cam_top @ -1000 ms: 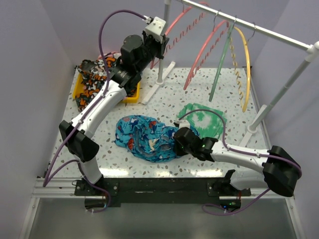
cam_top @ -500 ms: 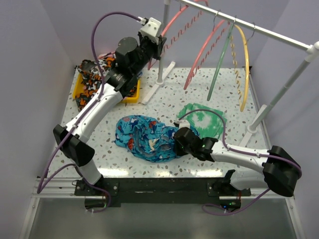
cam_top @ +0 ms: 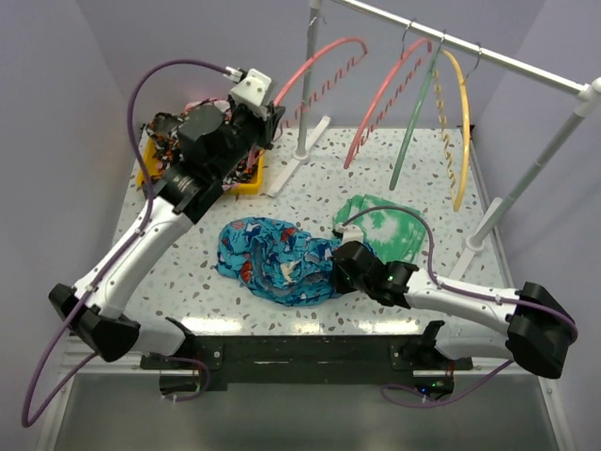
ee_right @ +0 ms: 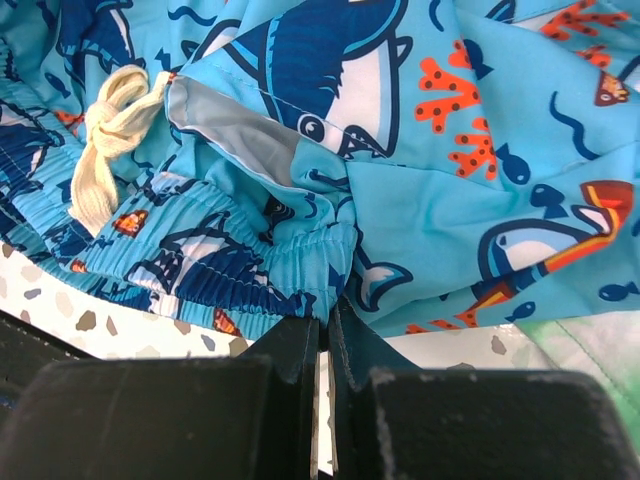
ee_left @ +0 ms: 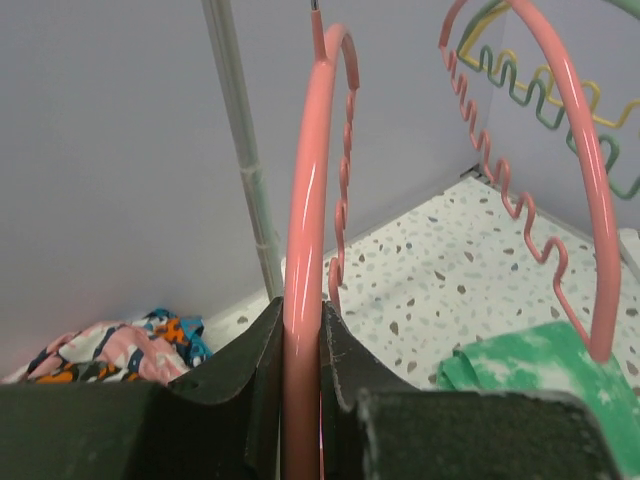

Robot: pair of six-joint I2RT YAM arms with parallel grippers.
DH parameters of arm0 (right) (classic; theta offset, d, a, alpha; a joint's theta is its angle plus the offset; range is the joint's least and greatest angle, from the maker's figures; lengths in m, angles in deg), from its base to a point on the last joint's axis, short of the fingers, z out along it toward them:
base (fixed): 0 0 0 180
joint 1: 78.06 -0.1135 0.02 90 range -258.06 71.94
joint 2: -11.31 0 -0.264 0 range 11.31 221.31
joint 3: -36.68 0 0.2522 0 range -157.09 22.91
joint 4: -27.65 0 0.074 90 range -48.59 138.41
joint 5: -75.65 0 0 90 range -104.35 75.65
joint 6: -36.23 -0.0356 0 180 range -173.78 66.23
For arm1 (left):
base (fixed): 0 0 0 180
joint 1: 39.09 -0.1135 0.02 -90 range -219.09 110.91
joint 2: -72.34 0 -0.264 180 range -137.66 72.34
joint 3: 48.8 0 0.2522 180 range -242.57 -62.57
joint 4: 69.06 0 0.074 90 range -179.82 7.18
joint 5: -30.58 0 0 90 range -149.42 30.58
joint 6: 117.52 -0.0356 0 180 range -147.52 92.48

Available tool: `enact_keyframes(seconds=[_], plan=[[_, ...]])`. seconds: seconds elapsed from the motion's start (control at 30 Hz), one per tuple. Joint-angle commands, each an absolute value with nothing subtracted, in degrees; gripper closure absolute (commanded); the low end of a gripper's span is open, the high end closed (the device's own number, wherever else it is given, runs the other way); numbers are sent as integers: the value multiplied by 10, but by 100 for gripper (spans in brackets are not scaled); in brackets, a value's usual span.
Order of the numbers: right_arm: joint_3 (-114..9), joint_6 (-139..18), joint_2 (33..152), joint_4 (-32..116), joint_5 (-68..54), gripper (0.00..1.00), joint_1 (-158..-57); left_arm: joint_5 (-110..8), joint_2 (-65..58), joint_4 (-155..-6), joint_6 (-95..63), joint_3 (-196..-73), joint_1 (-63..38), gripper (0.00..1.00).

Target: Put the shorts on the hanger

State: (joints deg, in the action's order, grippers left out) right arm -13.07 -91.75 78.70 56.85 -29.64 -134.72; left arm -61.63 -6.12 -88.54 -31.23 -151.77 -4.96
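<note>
shorts [cam_top: 277, 261] lie bunched mid-table, right tool [ee_right: 325, 322] clenched on their edge; left tool [ee_left: 300, 345] grasps the pink hanger [ee_left: 305, 200] up near the rail [cam_top: 488, 54]. fetching step, i'd say; next, bring the hanger down and feed it into the waistband; speckled table [cam_top: 394, 169], plain lilac walls [cam_top: 56, 141] around
</note>
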Motion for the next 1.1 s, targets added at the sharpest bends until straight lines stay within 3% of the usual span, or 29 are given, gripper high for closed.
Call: enact_keyframes(seconds=[0.0,0.23,0.5,0.73,1.07], plan=[[-125,-930,756,591,-339,100,-1348,-612,48,-937,-332,-1459,-53,100],[-116,-951,706,651,-373,100,-1348,-554,198,-1112,-382,-1390,-53,100],[-166,-953,676,727,-408,100,-1349,-498,337,-1241,-325,-1352,-53,100],[-274,-950,784,753,-418,100,-1351,-508,389,-1333,-260,-1346,-53,100],[-399,-990,932,842,-558,100,-1347,-483,445,-1386,-250,-1331,-43,100]])
